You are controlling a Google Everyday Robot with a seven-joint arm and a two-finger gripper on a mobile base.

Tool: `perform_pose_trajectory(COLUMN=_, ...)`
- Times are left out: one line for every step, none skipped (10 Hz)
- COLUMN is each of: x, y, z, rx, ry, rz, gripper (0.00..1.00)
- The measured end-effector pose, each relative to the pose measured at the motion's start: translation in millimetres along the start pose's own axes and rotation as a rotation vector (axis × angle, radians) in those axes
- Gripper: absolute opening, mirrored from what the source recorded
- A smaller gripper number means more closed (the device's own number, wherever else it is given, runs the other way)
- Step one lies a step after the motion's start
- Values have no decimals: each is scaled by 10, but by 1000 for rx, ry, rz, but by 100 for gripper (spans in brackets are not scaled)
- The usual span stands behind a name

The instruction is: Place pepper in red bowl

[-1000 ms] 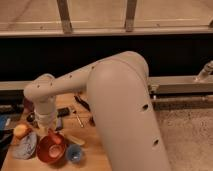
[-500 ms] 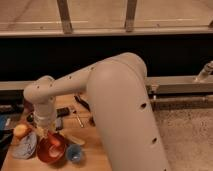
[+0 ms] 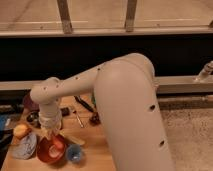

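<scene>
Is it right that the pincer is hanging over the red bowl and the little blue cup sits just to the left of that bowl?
Not quite. The camera view shows the pincer over the red bowl, but the blue cup sits just to the bowl's right, not its left.

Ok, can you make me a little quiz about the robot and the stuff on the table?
1. True or false: the gripper hangs above the red bowl.
2. Which sits right beside the red bowl? A) small blue cup B) a banana C) a spoon rack
3. Fill in: the wooden table holds an orange fruit to the ____ of the red bowl in the picture.

Key: 1 true; 2 A; 3 left. The pepper cannot be made out.
</scene>
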Motion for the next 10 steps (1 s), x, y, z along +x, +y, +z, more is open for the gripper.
perform_pose_trajectory(x=9, y=18, z=8, rx=-6, ry=1, rz=-7, gripper=80)
perform_pose_trajectory(x=10, y=27, z=5, rx=-9, ry=-1, rz=-12, gripper=80)
perform_pose_trajectory(x=10, y=35, z=-2, rx=-11, ry=-3, rz=-16, gripper=80)
perform_pose_trajectory(x=11, y=38, z=-6, rx=-8, ry=-3, rz=-19, gripper=80)
perform_pose_trajectory(x=6, y=35, z=-18, rx=0, ry=-4, rz=-20, gripper=80)
perform_pose_trajectory(x=-4, y=25, z=-35, rx=19, ry=-7, rz=-17, gripper=80)
perform_pose_trajectory(x=-53, y=4, z=-133, rx=66, ry=-29, rz=-15, gripper=80)
perform_pose_trajectory(x=-93, y=-38, z=-277, rx=112, ry=-70, rz=-7, gripper=80)
perform_pose_trajectory(x=-116, y=-86, z=-390, rx=142, ry=-103, rz=1, gripper=80)
perform_pose_trajectory(x=-129, y=-109, z=-441, rx=155, ry=-118, rz=6, gripper=80)
